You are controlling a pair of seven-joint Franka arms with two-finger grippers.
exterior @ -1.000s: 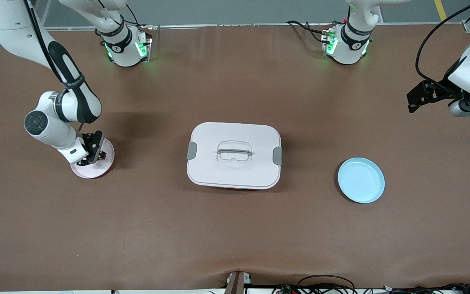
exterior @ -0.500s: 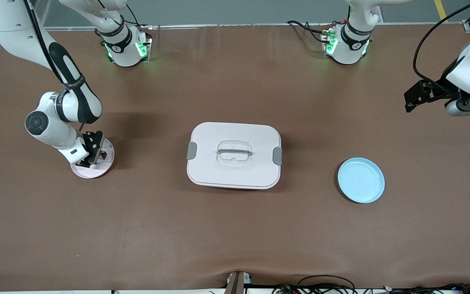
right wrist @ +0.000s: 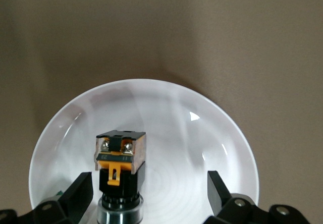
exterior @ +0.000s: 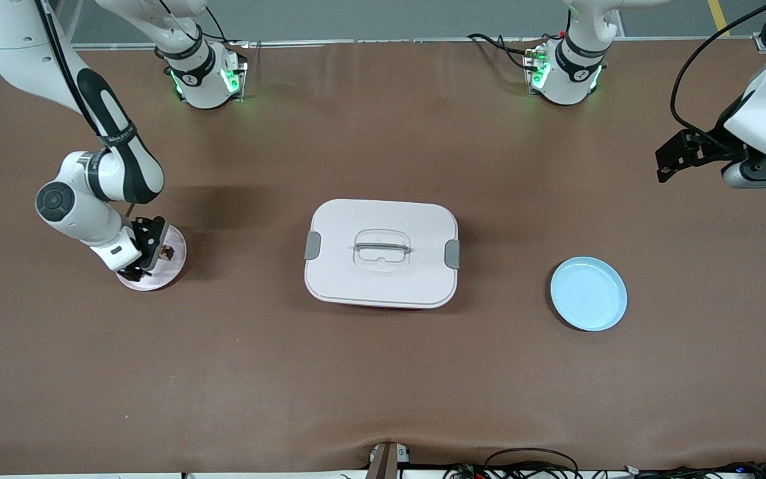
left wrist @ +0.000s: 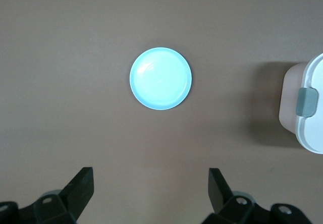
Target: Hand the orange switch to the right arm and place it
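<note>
Front view, from the right arm's end of the table across to the left arm's end.

The right gripper (exterior: pixel 143 256) is held low over the pink plate (exterior: pixel 171 267), jaws spread wide with nothing between them. The orange switch (right wrist: pixel 121 156) is seen resting on that plate (right wrist: pixel 202 133) in the right wrist view, close beside one finger (right wrist: pixel 75 196) and well apart from the other; whether it is touched cannot be told. The switch looks released, so placing is judged essentially done and the step in hand is taken to be the retreat.

For a clean retreat, a straight vertical lift is advised, with the jaws kept wide until they are above the switch's top. Sideways motion should be avoided, since the near finger could clip the switch and slide it across the glossy plate. The switch appears to lie on its side, with a round metal collar at one end. Rotation of the wrist should be left until the fingers are well above it.

The white lidded box (exterior: pixel 382 253) sits mid-table, untouched, with grey latches at both ends.

The blue plate (exterior: pixel 588 293) lies empty toward the left arm's end, nearer to the front camera than the left gripper's spot.

The left gripper (exterior: pixel 672 156) waits up in the air over bare table at the left arm's end, jaws wide and empty, as confirmed by the left wrist view (left wrist: pixel 151 191).
</note>
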